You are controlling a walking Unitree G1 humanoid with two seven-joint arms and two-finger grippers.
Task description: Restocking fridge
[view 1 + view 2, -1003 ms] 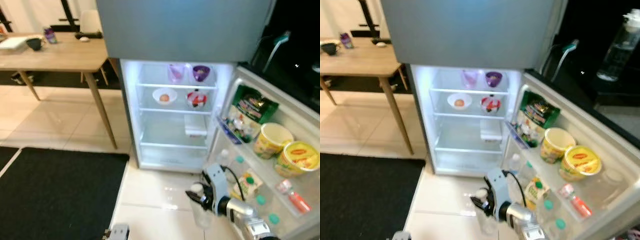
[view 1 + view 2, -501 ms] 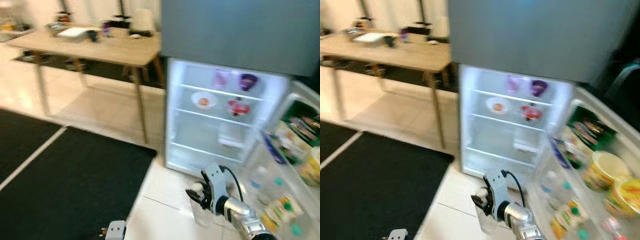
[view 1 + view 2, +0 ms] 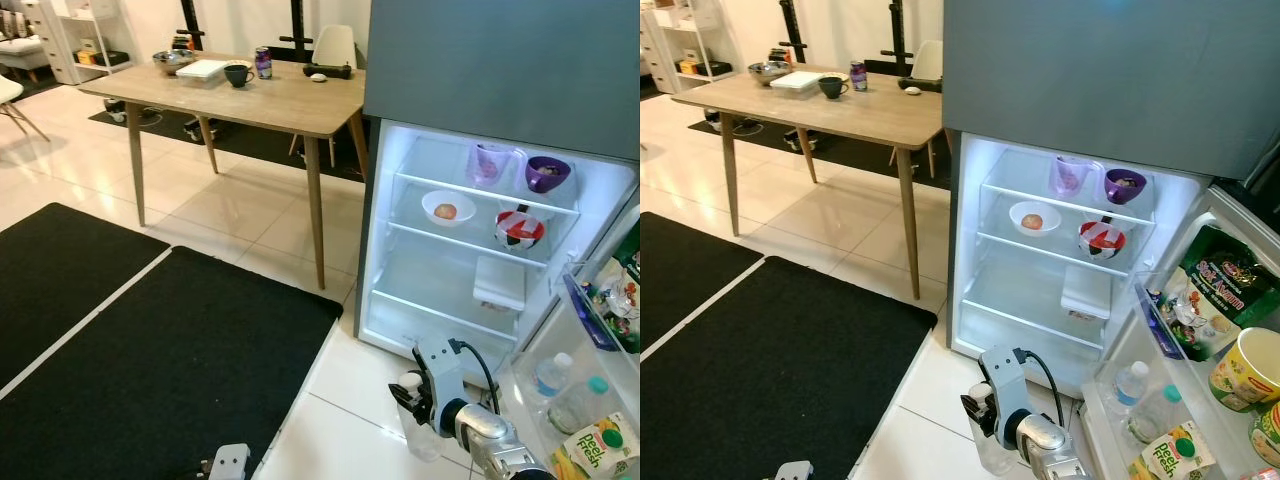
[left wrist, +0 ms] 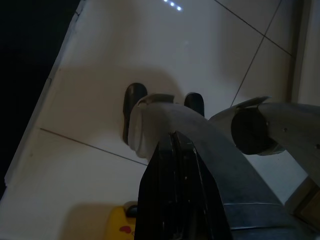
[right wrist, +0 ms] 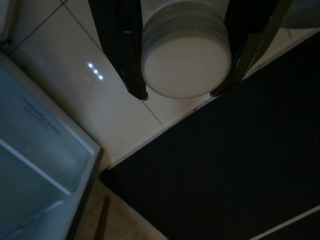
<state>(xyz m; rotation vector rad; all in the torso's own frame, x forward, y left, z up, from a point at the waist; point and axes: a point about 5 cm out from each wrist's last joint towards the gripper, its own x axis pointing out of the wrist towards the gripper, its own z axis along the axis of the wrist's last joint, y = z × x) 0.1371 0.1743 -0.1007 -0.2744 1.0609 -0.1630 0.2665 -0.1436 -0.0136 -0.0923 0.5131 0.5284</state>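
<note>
My right gripper (image 3: 411,389) hangs low over the white floor tiles in front of the open fridge (image 3: 440,290). It is shut on the neck of a clear plastic bottle (image 3: 423,438) that hangs below it. In the right wrist view the bottle's white cap (image 5: 185,56) sits between the two black fingers (image 5: 123,46). The lit fridge shelves carry a clear jug (image 3: 1070,175), a purple bowl (image 3: 1124,185), a white bowl with a fruit (image 3: 1032,217), a red and white bowl (image 3: 1101,238) and a white box (image 3: 1086,293). My left gripper (image 4: 172,139) hangs idle at my side, fingers together, over the tiles.
The fridge door (image 3: 1215,330) stands open on the right, its racks holding water bottles (image 3: 1127,383), a juice carton (image 3: 1160,455), snack bags and tubs. A wooden table (image 3: 262,100) with dishes stands to the left of the fridge. Black mats (image 3: 150,340) cover the floor on the left.
The camera has swung so the fridge now sits further right and the table and mats show more. My right gripper still holds the bottle at the same low height.
</note>
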